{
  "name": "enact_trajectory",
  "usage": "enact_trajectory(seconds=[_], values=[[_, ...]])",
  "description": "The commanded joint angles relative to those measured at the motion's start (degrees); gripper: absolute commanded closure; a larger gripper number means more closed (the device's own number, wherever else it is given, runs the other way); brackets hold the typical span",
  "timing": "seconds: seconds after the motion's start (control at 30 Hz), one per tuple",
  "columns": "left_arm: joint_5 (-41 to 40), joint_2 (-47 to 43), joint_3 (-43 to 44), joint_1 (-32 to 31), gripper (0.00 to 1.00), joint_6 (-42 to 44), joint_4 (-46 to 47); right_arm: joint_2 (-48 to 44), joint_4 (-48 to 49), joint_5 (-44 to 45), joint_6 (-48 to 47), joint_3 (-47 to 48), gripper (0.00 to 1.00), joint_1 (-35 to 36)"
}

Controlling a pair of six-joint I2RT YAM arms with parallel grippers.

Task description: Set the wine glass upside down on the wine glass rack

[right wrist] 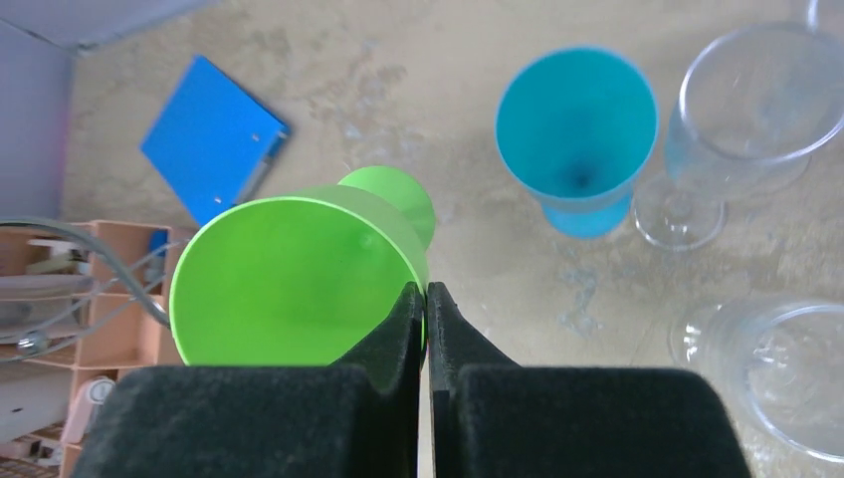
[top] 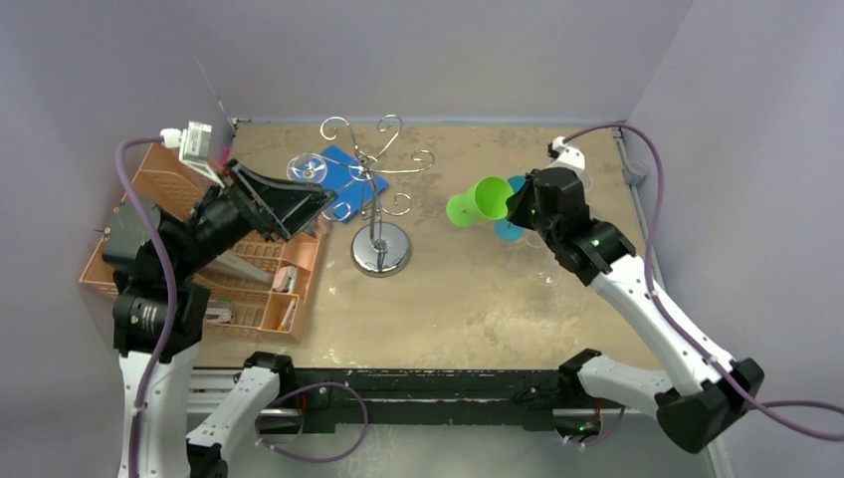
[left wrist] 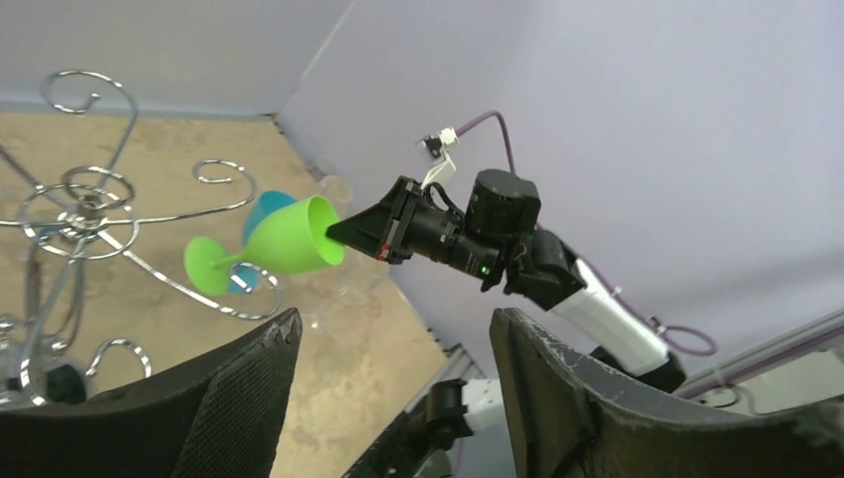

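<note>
Table's (right wrist: 468, 70) clear glasses (right wrist: 753, 110), near wine glass (right wrist: 289, 284), show plainly only from right wrist.

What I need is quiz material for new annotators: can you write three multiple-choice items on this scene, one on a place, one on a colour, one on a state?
1. The wine glass rack stands: A at the right edge; B mid-table; C at the near edge.
2. The wine glass in the right gripper is: A clear; B teal; C green.
3. The left gripper is: A open, empty; B holding a glass; C shut.
Answers: B, base on bare mid-table; C, green rim pinched; A, jaws apart, nothing between.
</note>
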Motion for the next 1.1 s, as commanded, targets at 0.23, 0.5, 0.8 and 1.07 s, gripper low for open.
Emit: enact_trajectory(seconds=[0.23, 0.5, 0.8, 1.07], values=[[1.4, 12.4, 7.7, 0.3, 0.39, -16.0, 10.4, -14.9, 19.4, 5.9, -10.2, -5.3, 1.00, 0.2], [-4.2, 19.9, 10.5, -4.5, 0.40, -17.7, 9.6, -18.6, 28.5, 5.7, -14.0, -7.2, 1.00, 0.2], [-8.2, 30.3, 12.0, -15.0, 0.34, -22.6, 16.7, -20.6, 37.2, 1.3, -14.8, -7.8, 1.00, 0.2], [-10.3, 33.7, 12.1, -17.5, 0.34, -26.6, 23.0, -21.4, 46.1, -7.4, -14.8, -9.8, 1.00, 0.2]])
